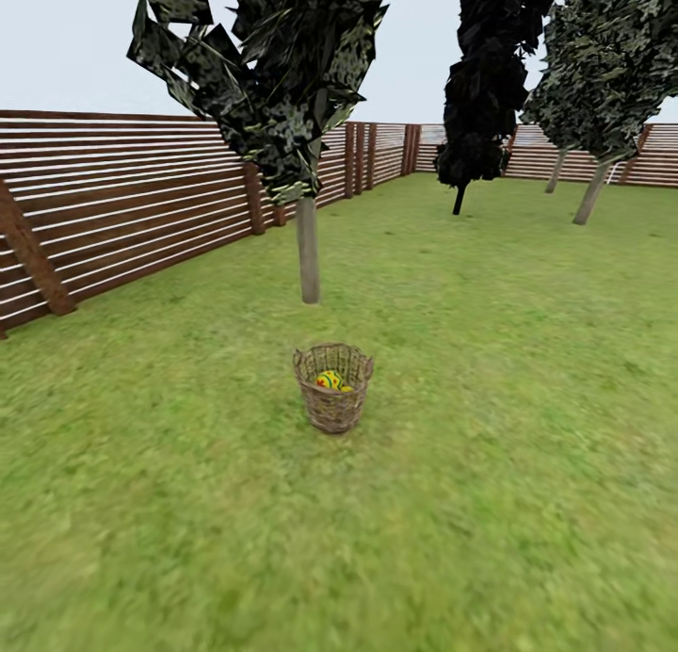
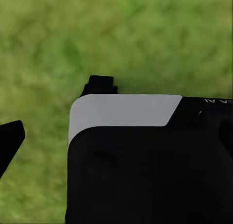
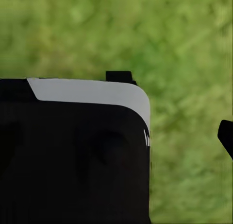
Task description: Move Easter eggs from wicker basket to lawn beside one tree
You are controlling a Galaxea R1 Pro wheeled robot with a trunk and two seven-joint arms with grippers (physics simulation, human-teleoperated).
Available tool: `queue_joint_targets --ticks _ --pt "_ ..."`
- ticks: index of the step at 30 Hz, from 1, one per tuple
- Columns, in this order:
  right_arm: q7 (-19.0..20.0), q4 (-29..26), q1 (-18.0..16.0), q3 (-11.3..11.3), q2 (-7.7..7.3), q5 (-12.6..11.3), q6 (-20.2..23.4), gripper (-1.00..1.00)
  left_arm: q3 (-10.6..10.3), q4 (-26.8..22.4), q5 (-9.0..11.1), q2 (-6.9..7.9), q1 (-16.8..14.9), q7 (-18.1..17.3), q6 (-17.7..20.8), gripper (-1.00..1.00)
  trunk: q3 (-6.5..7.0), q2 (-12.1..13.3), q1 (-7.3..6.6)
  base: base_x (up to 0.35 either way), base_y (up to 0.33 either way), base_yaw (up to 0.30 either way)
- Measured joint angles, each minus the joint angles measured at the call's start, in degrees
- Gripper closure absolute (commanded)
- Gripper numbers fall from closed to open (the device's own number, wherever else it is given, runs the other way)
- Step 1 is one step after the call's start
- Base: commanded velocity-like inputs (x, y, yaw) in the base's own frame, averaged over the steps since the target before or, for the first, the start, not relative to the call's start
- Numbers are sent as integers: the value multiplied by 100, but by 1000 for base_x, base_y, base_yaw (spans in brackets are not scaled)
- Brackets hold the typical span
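From the head view we look over the lawn [image 1: 490,369], bounded at left and rear by a brown slatted fence [image 1: 122,209]. A tree [image 1: 308,247] with a pale straight trunk stands near the wicker basket [image 1: 333,388], just behind it with open grass between them. Farther back we see a slim black tree [image 1: 480,96] and two more pale-trunked trees [image 1: 603,87] at right. The basket stands upright on the grass, tan, open-woven, thick-rimmed; inside we make out yellow Easter eggs [image 1: 330,380] with red and blue marks, their number unclear.

From the left wrist view we see the left gripper [image 2: 56,112] over blurred grass: two dark fingertips [image 2: 100,84] standing apart, holding nothing.

From the right wrist view the right gripper [image 3: 174,107] likewise hangs over grass, its fingertips [image 3: 120,76] spread and empty.
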Motion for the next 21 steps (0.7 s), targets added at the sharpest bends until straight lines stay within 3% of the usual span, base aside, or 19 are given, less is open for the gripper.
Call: queue_joint_targets --ticks 21 --pt "2 -7 0 -16 -9 -7 0 -100 3 0 0 1 0 0 -1 -100 -193 0 0 101 277 -76"
